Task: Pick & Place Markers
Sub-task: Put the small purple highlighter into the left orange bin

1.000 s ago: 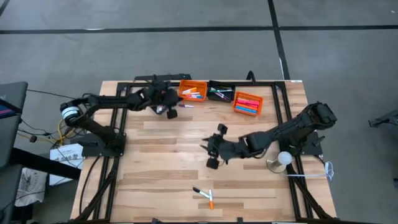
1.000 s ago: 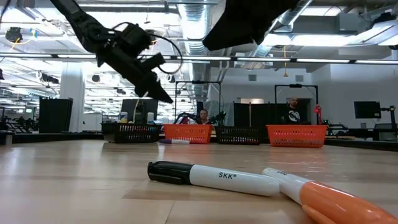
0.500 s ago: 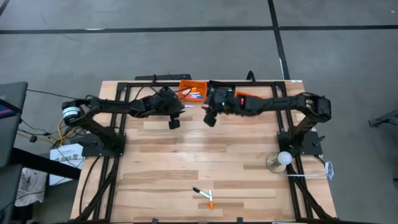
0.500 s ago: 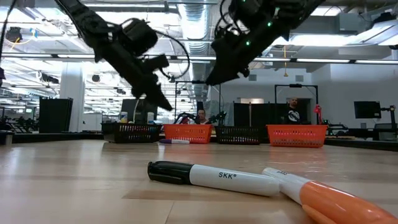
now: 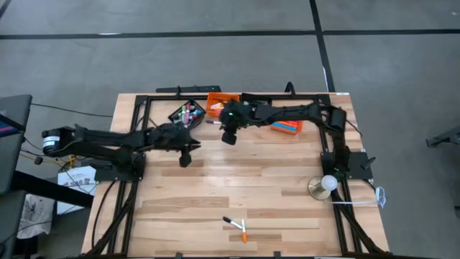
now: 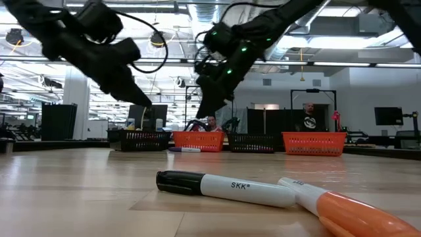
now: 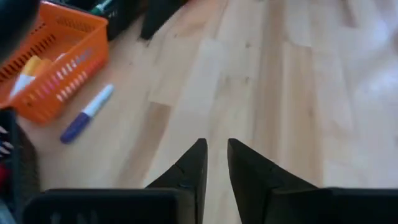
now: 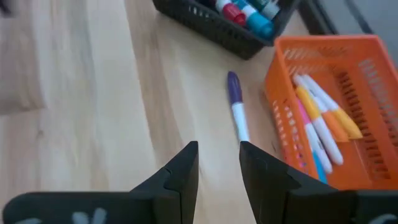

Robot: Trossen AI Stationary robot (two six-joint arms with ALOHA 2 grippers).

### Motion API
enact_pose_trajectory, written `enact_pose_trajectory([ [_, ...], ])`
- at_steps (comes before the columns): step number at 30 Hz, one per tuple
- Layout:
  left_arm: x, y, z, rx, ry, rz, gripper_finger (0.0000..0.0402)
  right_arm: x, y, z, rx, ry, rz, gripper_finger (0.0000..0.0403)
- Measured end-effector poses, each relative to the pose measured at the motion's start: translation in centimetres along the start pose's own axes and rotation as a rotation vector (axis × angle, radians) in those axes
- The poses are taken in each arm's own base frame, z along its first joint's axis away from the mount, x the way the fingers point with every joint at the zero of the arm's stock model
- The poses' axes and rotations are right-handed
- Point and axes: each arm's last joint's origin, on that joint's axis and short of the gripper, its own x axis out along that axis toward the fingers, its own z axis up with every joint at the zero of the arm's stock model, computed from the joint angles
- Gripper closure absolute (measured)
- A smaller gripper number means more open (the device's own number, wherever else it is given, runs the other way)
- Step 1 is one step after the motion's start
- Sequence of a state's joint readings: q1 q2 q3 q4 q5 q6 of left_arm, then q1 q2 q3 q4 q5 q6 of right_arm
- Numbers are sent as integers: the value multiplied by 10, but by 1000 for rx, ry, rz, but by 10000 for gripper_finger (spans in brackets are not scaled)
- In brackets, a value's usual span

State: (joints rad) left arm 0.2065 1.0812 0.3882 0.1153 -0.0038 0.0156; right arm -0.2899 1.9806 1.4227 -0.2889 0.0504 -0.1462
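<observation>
Two markers, a black-capped one (image 5: 231, 221) and an orange one (image 5: 244, 232), still lie at the near edge. My right gripper (image 5: 228, 135) has swung over from mid-table to the purple-capped marker (image 8: 236, 106) beside the orange bin (image 8: 339, 99), so that gets picked next. Its fingers stand slightly apart, empty. My left gripper (image 5: 185, 157) has pulled back, barely parted, holding nothing.

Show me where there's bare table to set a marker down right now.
Free: the wood between the left gripper and the two markers at the near edge, and the near left corner. Crowded: the far edge, with bins, a loose purple marker and the right gripper.
</observation>
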Motion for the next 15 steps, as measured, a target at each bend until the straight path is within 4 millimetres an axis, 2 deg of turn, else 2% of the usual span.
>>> enact_pose_trajectory([
  [4,-9,-11,-15,-46,-51,-48,338,17,-4,12,-60,90,18,295],
  [7,-12,-18,-22,-68,-58,-73,339,22,-10,20,-103,144,35,295],
  [15,-12,-25,-28,-90,-61,-104,339,41,-32,32,-96,217,124,293],
])
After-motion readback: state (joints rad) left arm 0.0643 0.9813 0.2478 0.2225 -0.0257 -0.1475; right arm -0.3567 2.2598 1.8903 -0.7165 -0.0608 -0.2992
